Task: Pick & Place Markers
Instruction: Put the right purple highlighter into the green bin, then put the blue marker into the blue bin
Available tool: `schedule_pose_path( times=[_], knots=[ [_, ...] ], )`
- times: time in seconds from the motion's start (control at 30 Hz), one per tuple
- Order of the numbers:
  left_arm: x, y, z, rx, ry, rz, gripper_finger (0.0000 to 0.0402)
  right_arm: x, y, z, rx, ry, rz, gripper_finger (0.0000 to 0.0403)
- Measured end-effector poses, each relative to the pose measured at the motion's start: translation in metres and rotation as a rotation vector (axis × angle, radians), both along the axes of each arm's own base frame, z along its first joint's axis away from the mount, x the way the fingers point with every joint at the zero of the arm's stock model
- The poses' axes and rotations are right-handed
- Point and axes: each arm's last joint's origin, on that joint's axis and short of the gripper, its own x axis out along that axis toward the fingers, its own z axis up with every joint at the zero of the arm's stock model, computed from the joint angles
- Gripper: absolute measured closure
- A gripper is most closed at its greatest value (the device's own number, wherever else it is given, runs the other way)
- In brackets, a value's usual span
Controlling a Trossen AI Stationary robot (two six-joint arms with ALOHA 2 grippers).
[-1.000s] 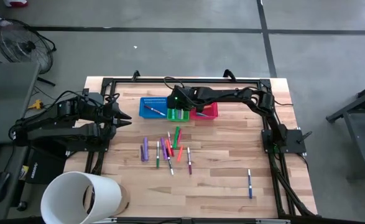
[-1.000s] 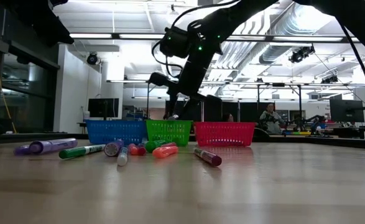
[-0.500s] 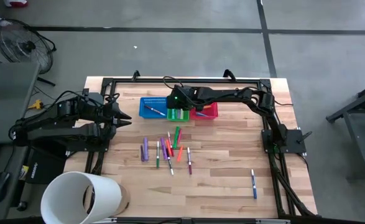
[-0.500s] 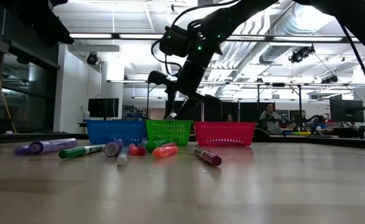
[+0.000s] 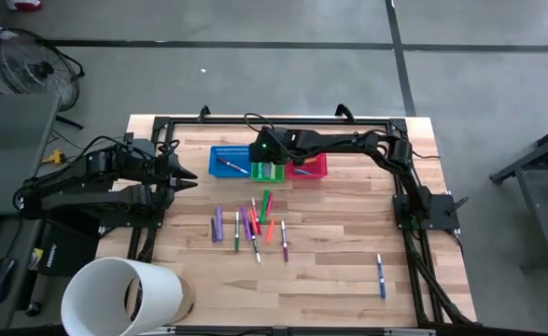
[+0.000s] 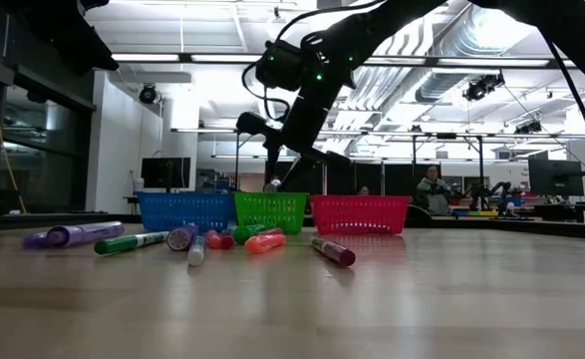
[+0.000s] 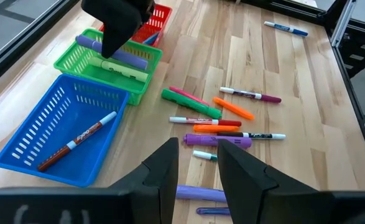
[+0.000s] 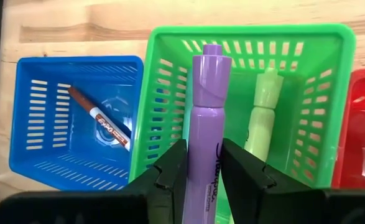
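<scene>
- Over the green basket (image 8: pixel 244 106) at the far side of the table, my right gripper (image 8: pixel 202 177) has a purple marker (image 8: pixel 204 137) between its fingers, the barrel lying lengthwise along them; the jaws stand only a little apart, and I cannot tell whether they pinch it firmly or are slackening.
- The marker hangs above the basket's inside, beside a pale green marker (image 8: pixel 262 112) already lying there.
- I judge it light, rigid and smooth-sided, so it may slide or roll; the mid-barrel is the sound place to hold.
- My right arm reaches across from the right edge, wrist tipped downward.
- My left gripper (image 7: pixel 198 171) waits part open and empty at the left edge, facing the loose markers (image 5: pixel 250 224) mid-table.
- The blue basket (image 8: pixel 51 112) holds one brown marker (image 8: pixel 98 127).
</scene>
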Motion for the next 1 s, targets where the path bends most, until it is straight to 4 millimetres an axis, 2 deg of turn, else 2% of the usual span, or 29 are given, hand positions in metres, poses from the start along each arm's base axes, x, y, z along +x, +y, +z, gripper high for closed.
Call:
schedule_pose_path(
  times=[0.4,0.73,1.0],
  knots=[
    [0.000,0.000,0.000,0.000,0.000,0.000,0.0291,0.000,0.001,0.000,0.005,0.003,0.020,0.0317],
    [0.000,0.000,0.000,0.000,0.000,0.000,0.0291,0.000,0.002,0.000,0.022,-0.001,0.031,0.0257],
    [0.000,0.000,0.000,-0.001,0.000,-0.002,0.0291,-0.001,0.004,0.015,0.042,-0.013,0.085,0.0249]
  ],
)
